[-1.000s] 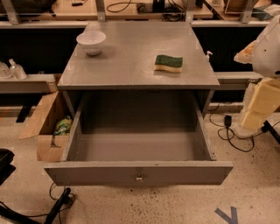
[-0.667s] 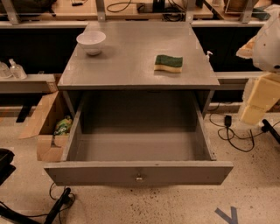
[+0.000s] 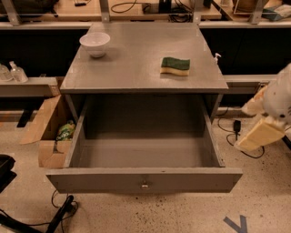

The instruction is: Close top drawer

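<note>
Speckled beige floor (image 3: 191, 216), wooden workbenches (image 3: 54, 12) behind

My white arm (image 3: 281, 95) shows at the right edge of the frame, mid-height. My cream gripper (image 3: 260, 134) slants down-left beneath it.

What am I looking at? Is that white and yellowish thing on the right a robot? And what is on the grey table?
Yes, that is part of a robot's arm. There is just one picture, looking down at the front of a grey cabinet. The robot's gripper, the end it grabs with, hangs at the right edge, apart from the wide grey top drawer. That drawer is pulled far out and looks empty. On the cabinet top sit a small white bowl and a green and yellow sponge. A brown cardboard box stands on the floor to the left.
</note>
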